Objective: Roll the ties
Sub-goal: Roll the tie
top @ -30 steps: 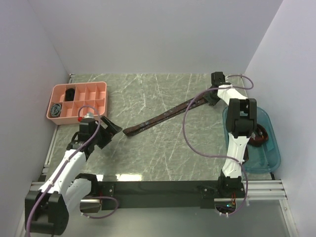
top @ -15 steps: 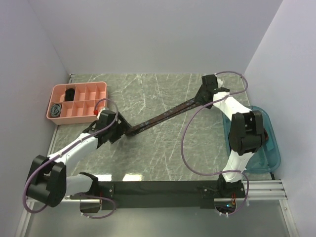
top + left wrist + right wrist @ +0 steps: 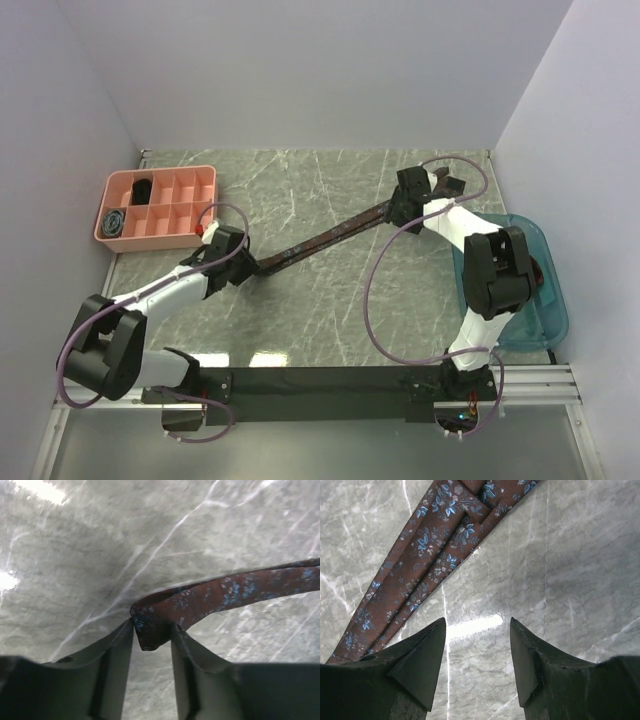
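Observation:
A maroon patterned tie [image 3: 325, 238] lies as a long strip slanting across the table. In the left wrist view its near tip [image 3: 150, 630] sits bunched between my two fingers, touching both. My left gripper [image 3: 247, 262] is closing on that tip. My right gripper [image 3: 404, 206] stands open at the tie's far, wide end. In the right wrist view the tie [image 3: 427, 555] lies up and left of the gripper [image 3: 477, 622], with only bare table between its fingertips. Two rolled ties, one black [image 3: 143, 188] and one grey-blue [image 3: 114, 221], sit in a pink tray [image 3: 195, 175].
The pink compartment tray stands at the back left. A teal bin [image 3: 545, 320] at the right edge holds a dark tie [image 3: 527, 276] beside the right arm. Purple cables [image 3: 375, 290] loop off both arms. White walls close in three sides.
My left gripper has swung right to the tie's near tip and is closing on it. My right gripper has moved left along the tie's far end and opened a little.

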Controlling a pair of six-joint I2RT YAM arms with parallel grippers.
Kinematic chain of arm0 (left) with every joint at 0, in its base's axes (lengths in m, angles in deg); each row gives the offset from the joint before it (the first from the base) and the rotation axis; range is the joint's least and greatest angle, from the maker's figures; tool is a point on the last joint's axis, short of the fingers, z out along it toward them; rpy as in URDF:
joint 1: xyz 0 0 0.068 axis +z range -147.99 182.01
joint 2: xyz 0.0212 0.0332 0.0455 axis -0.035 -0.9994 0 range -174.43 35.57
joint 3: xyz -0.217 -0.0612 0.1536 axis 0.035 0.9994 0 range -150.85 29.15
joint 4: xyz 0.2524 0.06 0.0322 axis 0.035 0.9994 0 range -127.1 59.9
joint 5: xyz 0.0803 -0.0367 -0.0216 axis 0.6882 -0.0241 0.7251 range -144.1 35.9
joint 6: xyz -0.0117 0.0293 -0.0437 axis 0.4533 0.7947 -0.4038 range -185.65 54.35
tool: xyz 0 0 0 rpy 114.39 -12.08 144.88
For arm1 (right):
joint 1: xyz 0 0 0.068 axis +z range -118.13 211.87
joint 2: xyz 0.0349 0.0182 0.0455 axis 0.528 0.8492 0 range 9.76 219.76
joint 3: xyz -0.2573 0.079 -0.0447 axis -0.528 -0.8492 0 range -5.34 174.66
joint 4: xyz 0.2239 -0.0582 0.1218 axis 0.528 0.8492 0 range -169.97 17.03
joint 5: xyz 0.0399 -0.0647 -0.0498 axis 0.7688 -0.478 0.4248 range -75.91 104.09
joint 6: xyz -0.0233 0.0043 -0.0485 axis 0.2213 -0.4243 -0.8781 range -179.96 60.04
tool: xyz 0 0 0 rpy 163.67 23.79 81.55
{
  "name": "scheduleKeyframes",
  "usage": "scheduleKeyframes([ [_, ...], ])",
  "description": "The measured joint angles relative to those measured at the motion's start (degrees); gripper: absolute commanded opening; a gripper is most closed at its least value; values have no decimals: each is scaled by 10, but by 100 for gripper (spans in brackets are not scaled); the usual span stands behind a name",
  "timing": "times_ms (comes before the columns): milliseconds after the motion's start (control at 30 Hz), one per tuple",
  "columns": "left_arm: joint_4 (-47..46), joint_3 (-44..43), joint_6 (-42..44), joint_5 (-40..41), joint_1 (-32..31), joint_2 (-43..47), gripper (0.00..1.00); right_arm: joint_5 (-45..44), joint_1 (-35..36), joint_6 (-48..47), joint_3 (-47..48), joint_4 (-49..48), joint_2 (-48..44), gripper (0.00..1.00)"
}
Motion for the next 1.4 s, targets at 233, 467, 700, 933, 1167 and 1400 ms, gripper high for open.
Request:
scheduleKeyframes([
  [233,-53,70,7,-5,1,18,31,2,-1,-9,-18,-12,-30,61],
  [467,-112,178,11,-46,40,111,18,20,-38,-7,-17,-24,-40,54],
  [700,-132,212,31,-90,82,151,16,51,-60,-11,26,-23,-34,40],
  [933,-137,220,35,-114,86,153,4,102,-31,-7,39,-45,-12,17],
  [1167,-119,218,34,-112,89,159,1,166,45,9,41,-77,38,10],
  [1400,-103,210,33,-116,94,159,1,249,164,36,-2,-192,41,15],
])
